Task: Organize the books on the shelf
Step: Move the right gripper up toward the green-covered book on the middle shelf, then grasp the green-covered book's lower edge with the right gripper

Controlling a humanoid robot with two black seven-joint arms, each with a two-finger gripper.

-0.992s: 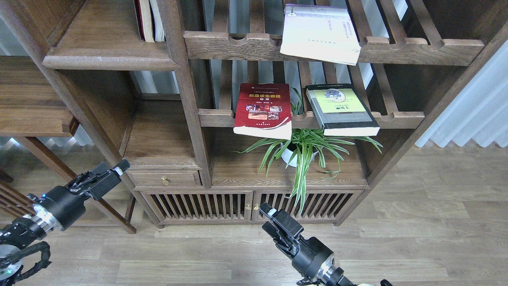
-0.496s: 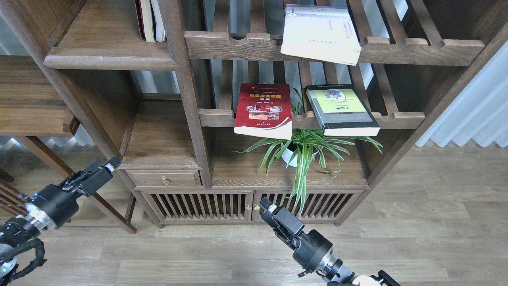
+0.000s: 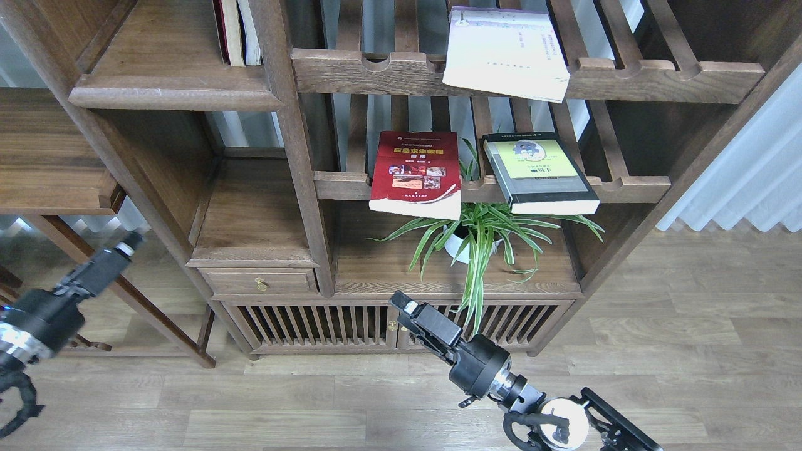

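The red book [image 3: 413, 175] lies flat on the lower slatted rack and overhangs its front rail. The thick yellow-green, grey and black book [image 3: 539, 174] lies to its right on the same rack. The white-lavender book [image 3: 505, 54] lies on the upper slatted rack, over its front rail. The shelf [image 3: 175, 98], a solid dark board with a rounded lip, is at the upper left. My left gripper [image 3: 125, 244] is low at the far left, dark and blurred. My right gripper [image 3: 404, 307] is in front of the cabinet doors, pointing up and to the left. Neither gripper holds anything.
Thin upright dark-red and cream books [image 3: 235, 31] stand at the shelf's right end. A potted spider plant [image 3: 476, 241] sits under the lower rack. A small board with a brass-knobbed drawer [image 3: 260, 282] is left of it. A side table [image 3: 50, 169] stands at the far left.
My left gripper has drawn back to the left and slightly up, away from the bookcase. My right gripper has moved up and to the left, with more of the arm in view.
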